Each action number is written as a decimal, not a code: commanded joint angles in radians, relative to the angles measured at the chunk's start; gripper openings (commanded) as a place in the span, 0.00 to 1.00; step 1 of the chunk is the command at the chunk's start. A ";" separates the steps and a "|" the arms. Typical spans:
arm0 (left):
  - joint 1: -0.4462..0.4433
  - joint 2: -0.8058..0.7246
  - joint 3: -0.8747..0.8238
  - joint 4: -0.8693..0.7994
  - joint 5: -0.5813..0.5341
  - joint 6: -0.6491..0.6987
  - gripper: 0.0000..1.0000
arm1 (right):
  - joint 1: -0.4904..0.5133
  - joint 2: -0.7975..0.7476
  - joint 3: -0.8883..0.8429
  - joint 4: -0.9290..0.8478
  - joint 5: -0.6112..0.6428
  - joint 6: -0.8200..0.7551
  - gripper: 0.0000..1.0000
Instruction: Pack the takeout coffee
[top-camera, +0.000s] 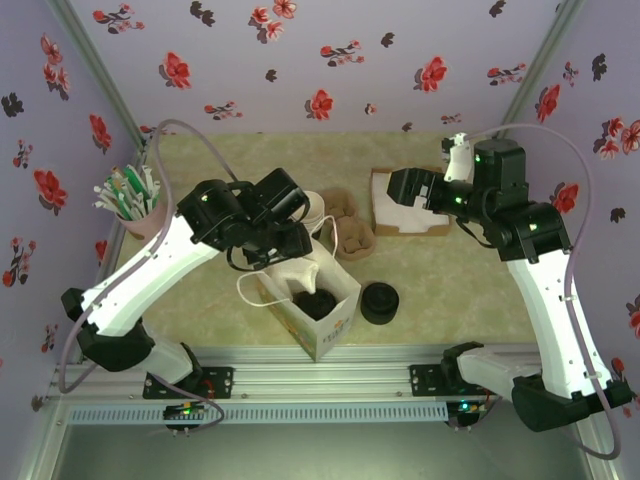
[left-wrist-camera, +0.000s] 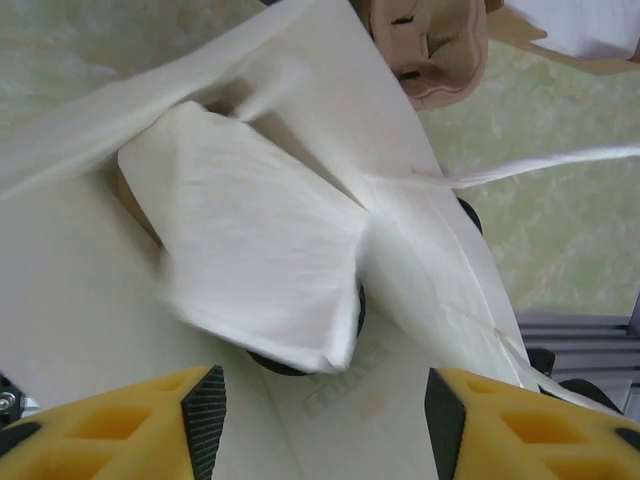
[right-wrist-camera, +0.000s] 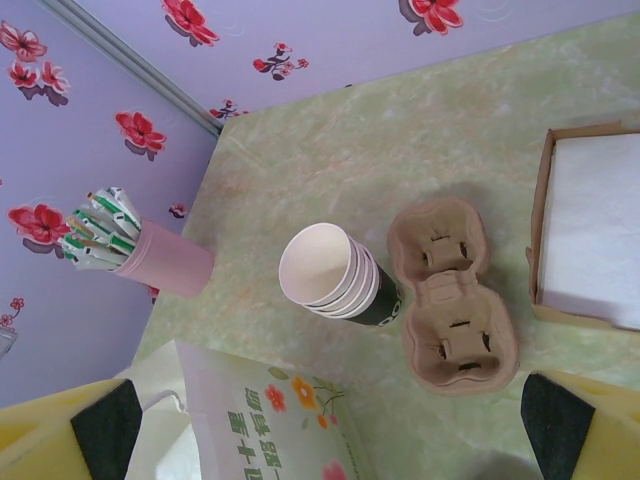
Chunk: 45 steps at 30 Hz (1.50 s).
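Pale green marbled tabletop, read from its near edge outward. Nearest stands an open paper bag; the takeout coffee sits upright inside it, black lid uppermost. In the left wrist view a creased white sheet lies over most of that lid. The left pincer hovers above the bag mouth, fingers parted and empty. Judged by its make, the cup is light, thin-walled and easily crushed, and its lid is slick and liable to pop off. A gentle hold around the wall just below the lid rim would suit it best. Just beside the bag rest the spare lids. Farther off lie a cup carrier, lidless cups and a napkin box, with the right pincer above, spread wide and empty. A pink holder stands against the lilac flowered walls.
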<state>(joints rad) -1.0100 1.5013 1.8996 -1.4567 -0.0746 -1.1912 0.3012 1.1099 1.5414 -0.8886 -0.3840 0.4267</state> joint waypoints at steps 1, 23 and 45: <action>-0.006 -0.039 0.046 -0.036 -0.056 0.014 0.58 | -0.008 -0.019 -0.008 0.007 0.001 -0.022 0.99; -0.004 -0.203 0.135 0.153 -0.445 0.418 0.99 | -0.007 -0.087 -0.006 -0.038 0.089 -0.055 0.99; 0.308 -0.544 -0.451 0.595 -0.585 0.797 0.99 | -0.008 -0.237 -0.349 0.095 0.577 -0.149 0.99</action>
<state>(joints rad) -0.7673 0.9504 1.4891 -0.9165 -0.7048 -0.4141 0.2989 0.8623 1.2213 -0.8375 0.0895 0.3019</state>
